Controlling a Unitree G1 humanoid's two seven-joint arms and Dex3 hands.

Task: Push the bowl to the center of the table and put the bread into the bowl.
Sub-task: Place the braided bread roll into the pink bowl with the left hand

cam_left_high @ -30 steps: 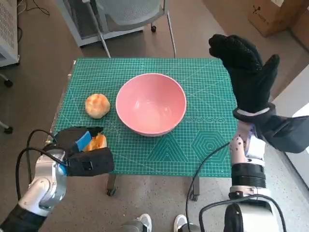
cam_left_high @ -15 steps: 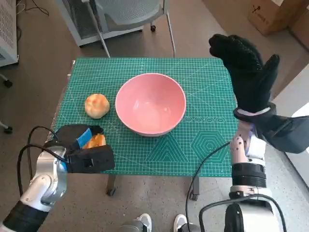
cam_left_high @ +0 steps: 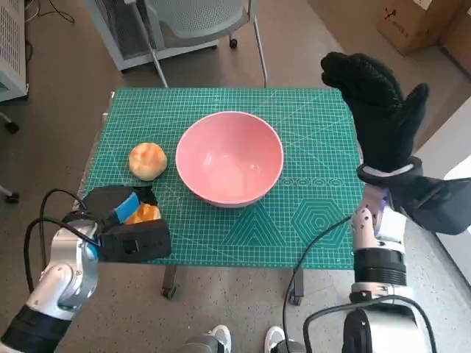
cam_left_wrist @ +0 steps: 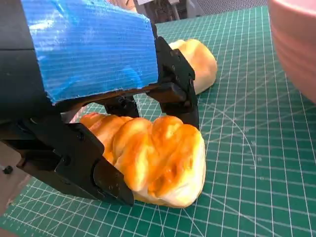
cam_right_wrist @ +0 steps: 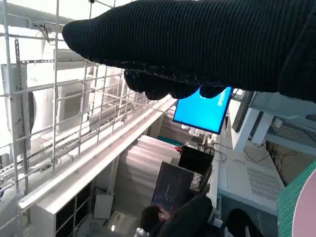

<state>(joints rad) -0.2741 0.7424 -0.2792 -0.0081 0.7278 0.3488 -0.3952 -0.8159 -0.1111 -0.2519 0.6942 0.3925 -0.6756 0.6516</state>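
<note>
Pink bowl [cam_left_high: 229, 158] already mid-desk [cam_left_high: 316, 220]; left hand [cam_left_high: 125, 220] clasps bread [cam_left_wrist: 153, 158], not yet lifted; right hand [cam_left_high: 379, 118] spread, empty, raised beside bowl.

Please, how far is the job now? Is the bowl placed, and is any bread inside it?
Done: the bowl already sits near the middle of the table. In hand: the left robot hand has its fingers around a twisted bread resting on the mat. Left: lift it into the bowl, which holds nothing yet. A round bun lies beside the bowl. The right robot hand is raised, holding nothing.
</note>
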